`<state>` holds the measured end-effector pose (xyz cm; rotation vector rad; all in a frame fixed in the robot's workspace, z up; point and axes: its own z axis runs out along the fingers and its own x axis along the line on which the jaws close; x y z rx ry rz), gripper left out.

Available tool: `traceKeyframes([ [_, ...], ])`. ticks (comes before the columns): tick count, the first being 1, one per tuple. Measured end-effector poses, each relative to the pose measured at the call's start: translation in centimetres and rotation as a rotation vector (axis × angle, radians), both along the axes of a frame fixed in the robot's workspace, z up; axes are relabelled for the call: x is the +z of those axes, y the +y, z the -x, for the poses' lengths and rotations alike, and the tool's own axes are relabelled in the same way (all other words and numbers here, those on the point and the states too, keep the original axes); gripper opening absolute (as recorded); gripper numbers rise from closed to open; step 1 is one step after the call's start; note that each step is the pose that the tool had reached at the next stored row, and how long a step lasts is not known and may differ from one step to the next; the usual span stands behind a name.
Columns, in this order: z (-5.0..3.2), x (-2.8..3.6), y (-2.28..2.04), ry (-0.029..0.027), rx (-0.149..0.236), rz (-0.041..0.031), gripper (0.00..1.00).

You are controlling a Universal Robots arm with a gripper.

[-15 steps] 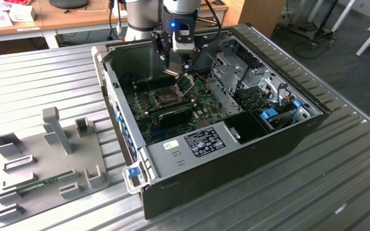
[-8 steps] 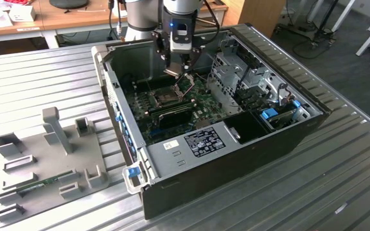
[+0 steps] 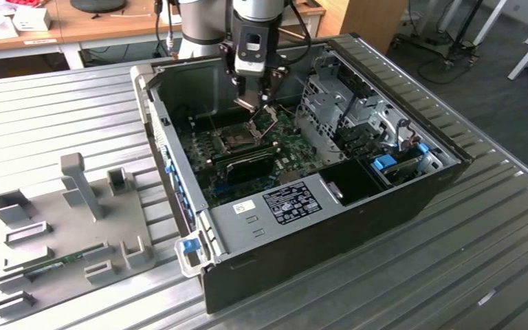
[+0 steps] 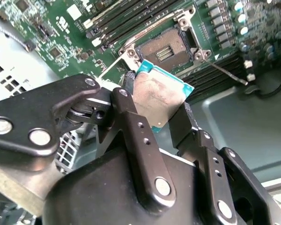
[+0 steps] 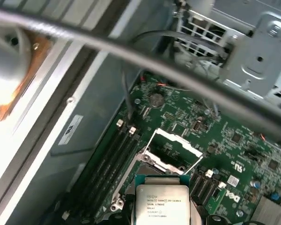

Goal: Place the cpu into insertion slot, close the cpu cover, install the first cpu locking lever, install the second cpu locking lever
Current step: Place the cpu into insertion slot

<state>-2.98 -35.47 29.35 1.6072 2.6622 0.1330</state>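
My gripper (image 3: pixel 253 103) hangs inside the open computer case, shut on the cpu (image 4: pixel 159 96), a thin square chip with a silvery lid and teal edge. In the second wrist view its black fingers (image 4: pixel 131 117) clamp two opposite edges of the chip. The cpu (image 5: pixel 163 204) sits in the air above the green motherboard (image 3: pixel 278 151), a short way from the insertion slot (image 4: pixel 166 49), whose dark, gold-dotted centre lies bare. The cpu cover (image 5: pixel 173 150) stands swung up, a silvery frame with a square window. A thin locking lever (image 4: pixel 222 71) sticks out from one corner of the slot.
Long black memory slots (image 4: pixel 131 23) run beside the socket. Metal drive cages (image 3: pixel 351 113) and the case walls (image 3: pixel 159 130) close in around the arm. A grey fixture plate (image 3: pixel 71 220) with upright blocks lies on the ribbed metal table at the exterior view's left.
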Motion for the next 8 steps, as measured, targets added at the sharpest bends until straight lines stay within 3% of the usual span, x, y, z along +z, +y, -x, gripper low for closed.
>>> traceKeyframes([
  [6,0.0,-0.05,-0.01,0.0001,-0.106,0.0001,0.54],
  [8,0.0,-0.05,-0.01,0.0001,-0.115,0.0001,0.54],
])
